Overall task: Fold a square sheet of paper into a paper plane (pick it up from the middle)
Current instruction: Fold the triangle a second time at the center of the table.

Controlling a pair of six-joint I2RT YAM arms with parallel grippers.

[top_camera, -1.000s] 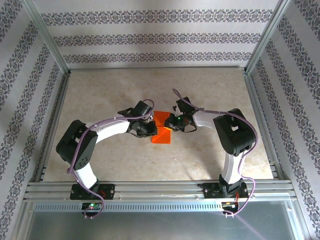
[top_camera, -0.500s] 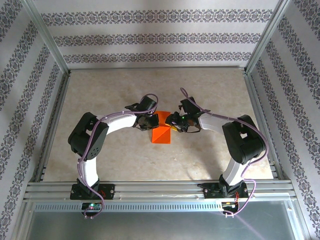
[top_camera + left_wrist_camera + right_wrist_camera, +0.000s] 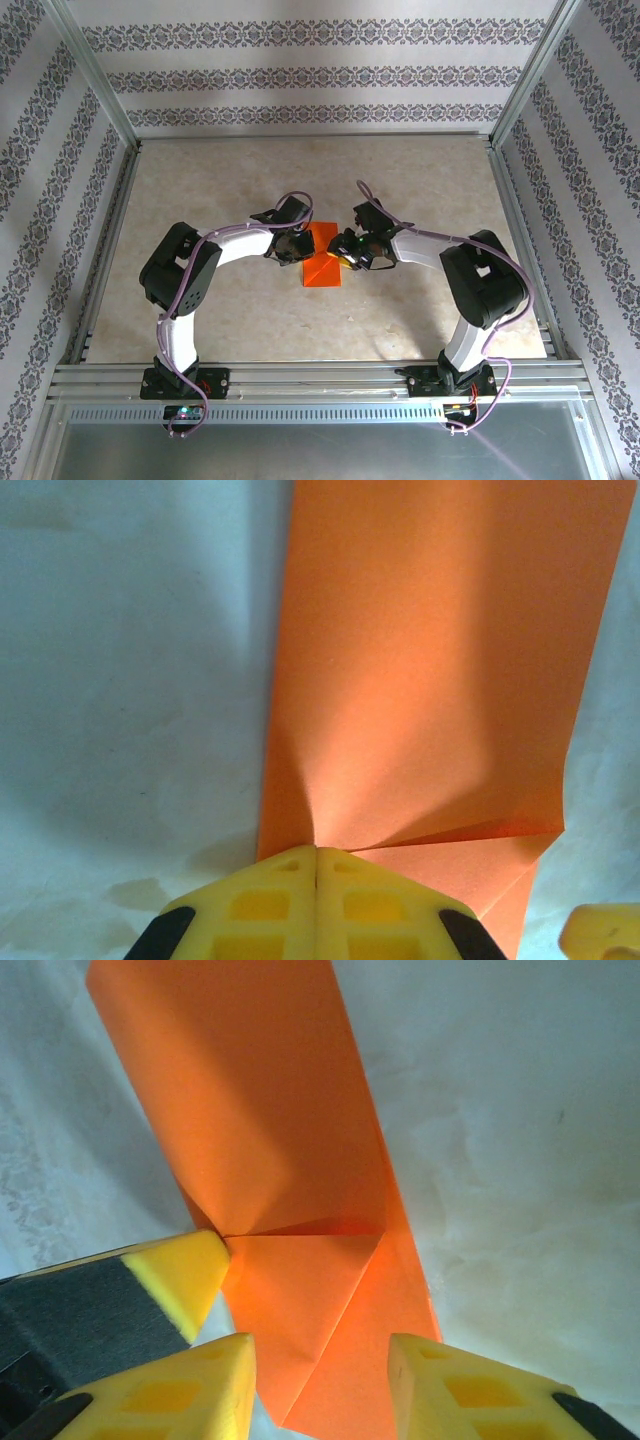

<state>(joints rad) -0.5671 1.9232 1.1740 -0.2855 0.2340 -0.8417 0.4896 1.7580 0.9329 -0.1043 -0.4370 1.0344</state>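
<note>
Left gripper (image 3: 296, 246): at 9 o'clock of the sheet in the top view. Its yellow jaws are clenched tip to tip, grasping the sheet's near edge, and the paper puckers at the pinch.
Orange paper sheet (image 3: 322, 262): mid-tabletop (image 3: 230, 180), between the two grippers and partly folded. In the left wrist view it stretches toward 12 o'clock, with a crosswise crease and a slanted flap near the jaws.
Right gripper (image 3: 320, 1350): at 3 o'clock of the sheet. Its jaws are released and stand apart, either side of the sheet's narrow folded end.
</note>
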